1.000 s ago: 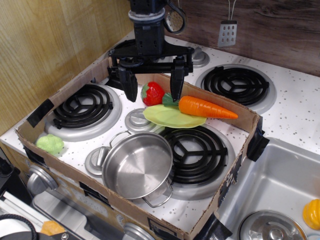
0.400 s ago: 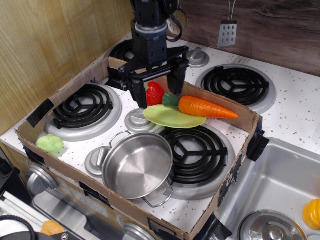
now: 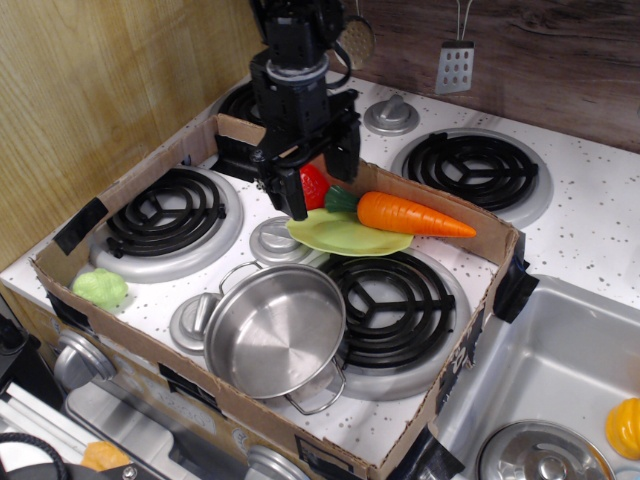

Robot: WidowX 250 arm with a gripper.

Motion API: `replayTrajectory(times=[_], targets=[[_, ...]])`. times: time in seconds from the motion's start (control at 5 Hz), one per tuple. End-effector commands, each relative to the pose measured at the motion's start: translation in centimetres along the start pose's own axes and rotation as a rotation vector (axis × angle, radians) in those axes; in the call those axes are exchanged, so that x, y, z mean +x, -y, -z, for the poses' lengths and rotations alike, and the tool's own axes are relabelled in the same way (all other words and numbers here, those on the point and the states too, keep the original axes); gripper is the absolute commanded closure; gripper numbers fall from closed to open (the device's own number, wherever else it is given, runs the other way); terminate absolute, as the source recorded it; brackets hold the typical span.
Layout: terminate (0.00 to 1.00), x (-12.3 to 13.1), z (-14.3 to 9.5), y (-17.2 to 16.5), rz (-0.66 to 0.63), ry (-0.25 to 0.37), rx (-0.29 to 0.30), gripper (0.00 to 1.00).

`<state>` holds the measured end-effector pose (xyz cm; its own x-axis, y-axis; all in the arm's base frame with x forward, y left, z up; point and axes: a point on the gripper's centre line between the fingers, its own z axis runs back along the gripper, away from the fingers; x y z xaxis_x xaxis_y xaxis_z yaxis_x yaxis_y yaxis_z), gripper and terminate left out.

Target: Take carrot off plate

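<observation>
The orange carrot (image 3: 410,215) lies across the far edge of the light yellow-green plate (image 3: 340,233), its dark green stem end pointing left and its tip overhanging the plate to the right. The plate rests between the stove burners inside a cardboard tray. My gripper (image 3: 322,177) is open and hangs just left of the carrot's stem end, its black fingers (image 3: 295,192) straddling the red strawberry (image 3: 312,184). It holds nothing.
A steel pot (image 3: 272,330) stands in front of the plate. A pale green lettuce toy (image 3: 100,288) lies at the tray's left corner. The cardboard wall (image 3: 470,330) rings the stove. A sink (image 3: 560,390) with an orange-yellow toy (image 3: 624,427) is at the right.
My gripper has turned about its vertical axis and its fingers have stayed just as far apart, now straddling the strawberry beside the carrot's stem. The carrot and plate have not moved.
</observation>
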<state>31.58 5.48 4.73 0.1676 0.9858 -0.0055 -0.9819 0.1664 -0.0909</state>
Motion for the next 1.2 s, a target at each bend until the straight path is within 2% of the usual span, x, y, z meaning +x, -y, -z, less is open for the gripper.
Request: replayTrajectory(times=[0.0, 0.4, 0.8, 1.0], targets=[[0.0, 0.2, -1.3, 0.2, -0.118, -0.015, -0.104, 0.0], [0.0, -1.1, -0.6, 1.4, -0.124, -0.071, -0.078, 0.0], [0.0, -1.6, 1.7, 2.0, -0.125, -0.129, -0.152, 0.0], [0.0, -1.7, 2.5, 1.9, -0.121, -0.156, -0.15, 0.0]])
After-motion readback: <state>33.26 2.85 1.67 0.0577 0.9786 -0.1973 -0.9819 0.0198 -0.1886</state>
